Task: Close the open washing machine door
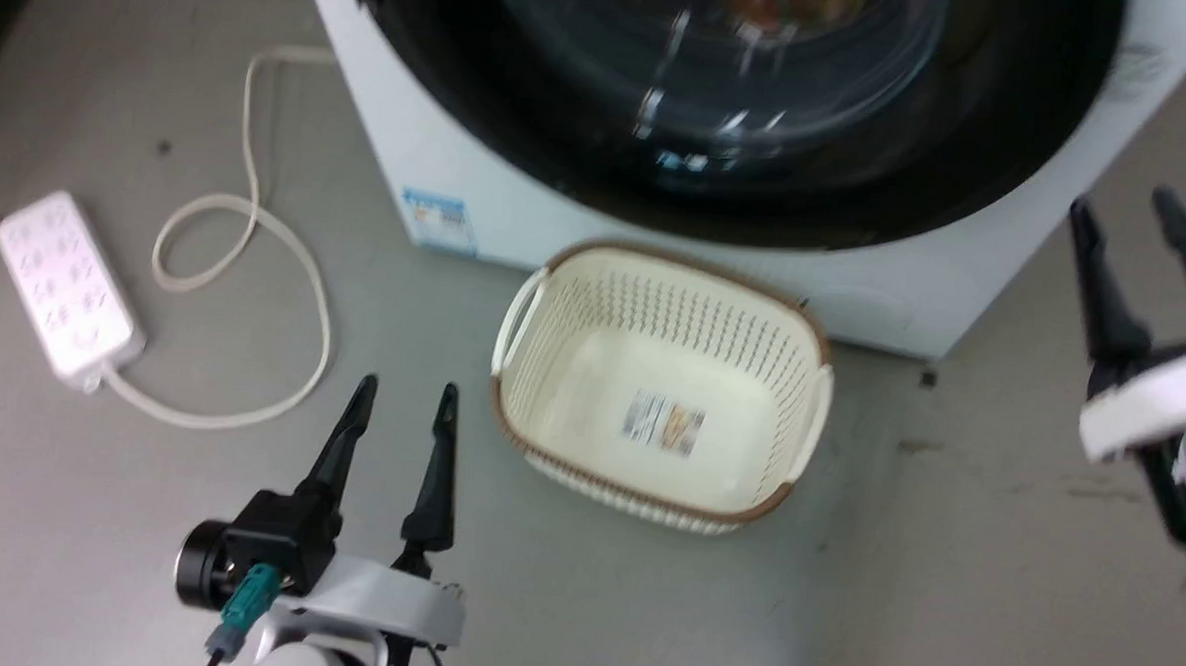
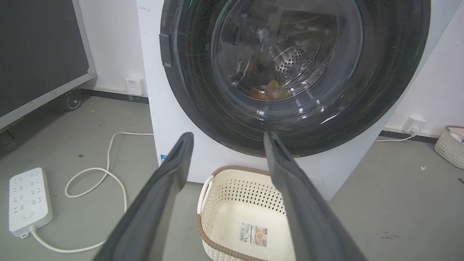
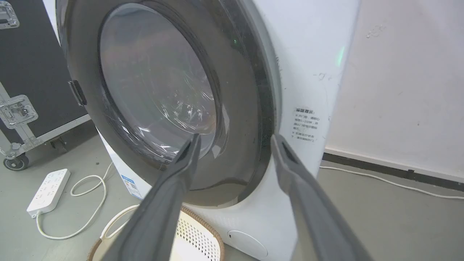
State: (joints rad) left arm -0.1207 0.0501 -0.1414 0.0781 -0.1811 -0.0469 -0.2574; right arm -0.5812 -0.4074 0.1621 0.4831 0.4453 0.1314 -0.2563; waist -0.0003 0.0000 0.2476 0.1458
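Closest in the head view is the left gripper (image 1: 406, 390) at the lower left, two dark fingers spread apart, holding nothing above the grey floor (image 1: 95, 511). The right gripper (image 1: 1122, 201) at the right edge is spread and empty too. Between them sits a cream perforated plastic basket with a brown rim (image 1: 676, 260). It's right below the round washing machine door (image 1: 522, 120) with its glossy black rim and clear glass bowl, I'd guess for laundry.

Left wrist view: the door fills the upper middle, looking flush with the white machine front (image 2: 170, 145).

Right wrist view, side-on: no gap I can see, so I'd call it shut. That'd explain both grippers standing clear.
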